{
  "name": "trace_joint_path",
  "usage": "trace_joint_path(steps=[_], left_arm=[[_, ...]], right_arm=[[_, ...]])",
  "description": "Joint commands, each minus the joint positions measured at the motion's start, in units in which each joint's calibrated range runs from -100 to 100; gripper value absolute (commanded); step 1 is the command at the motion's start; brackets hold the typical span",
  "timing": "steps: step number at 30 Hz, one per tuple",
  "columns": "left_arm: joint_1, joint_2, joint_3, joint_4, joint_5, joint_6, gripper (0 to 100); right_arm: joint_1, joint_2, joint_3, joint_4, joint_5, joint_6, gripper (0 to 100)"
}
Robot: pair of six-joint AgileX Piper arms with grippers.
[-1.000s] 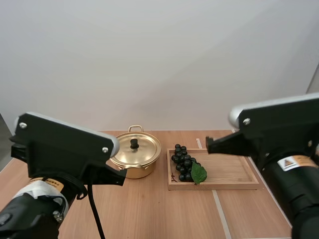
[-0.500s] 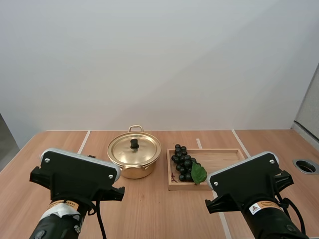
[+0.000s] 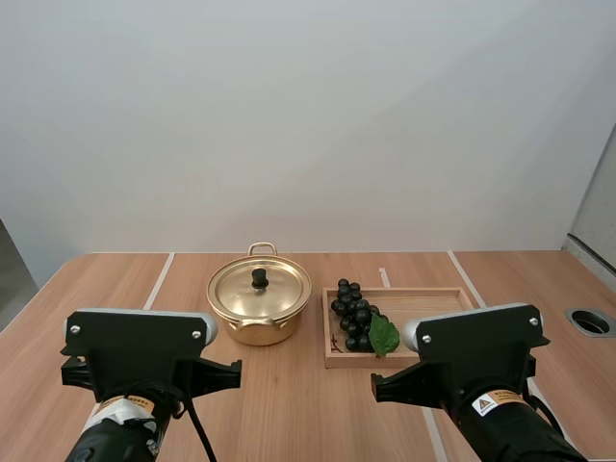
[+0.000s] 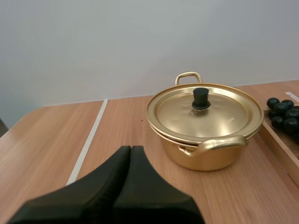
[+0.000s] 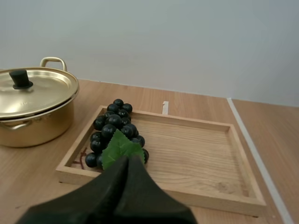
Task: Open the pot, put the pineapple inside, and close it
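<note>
A gold pot [image 3: 258,306] [image 4: 205,126] [image 5: 32,108] stands mid-table with its lid [image 3: 260,286] [image 4: 204,110] on, a black knob [image 3: 259,277] [image 4: 201,98] [image 5: 20,78] on top. No pineapple is in view; a bunch of dark grapes [image 3: 358,316] [image 5: 116,132] with a green leaf lies at the left end of a wooden tray [image 3: 452,332] [image 5: 196,154]. My left gripper [image 4: 131,150] is shut on nothing, short of the pot. My right gripper [image 5: 128,159] is shut on nothing, just before the tray's near rim by the grapes.
Both arms' black housings [image 3: 140,348] [image 3: 472,351] sit low at the table's near side. Pale seam lines [image 3: 159,279] [image 3: 465,277] run across the wooden tabletop. A round grommet [image 3: 589,321] is set in the table at far right.
Both arms have dropped lower and drawn back toward the near edge, uncovering the pot and tray. Pot, lid and grapes have not moved.
</note>
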Motion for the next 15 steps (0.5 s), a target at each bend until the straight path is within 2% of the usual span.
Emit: trace_joint_path(steps=[1,3,5,9,11,13,15], left_arm=[[1.91,-0.2,0.0,-0.7,-1.3,-2.4,0],[2.57,-0.2,0.0,-0.6,-1.3,-2.7,0],[2.48,-0.2,0.0,-0.2,-1.3,-2.7,0],[-0.47,-0.2,0.0,2.5,-1.5,-2.7,0],[-1.3,-0.2,0.0,4.6,-1.5,-2.7,0],[-1.68,-0.2,0.0,6.1,-1.5,-2.7,0],[-1.68,-0.2,0.0,6.1,-1.5,-2.7,0]], right_arm=[[1.1,-0.3,0.1,-1.2,1.4,2.9,0],[1.3,-0.3,0.1,-1.5,1.4,3.0,0],[1.1,-0.3,0.1,-5.7,0.7,2.6,0],[-0.2,-0.3,0.1,-29.8,0.7,-0.4,0],[-0.8,-0.3,0.1,-36.8,-2.4,-0.4,0],[-1.3,-0.3,0.1,-37.3,-5.7,0.2,0],[-1.3,-0.3,0.1,-34.3,-4.3,4.8,0]])
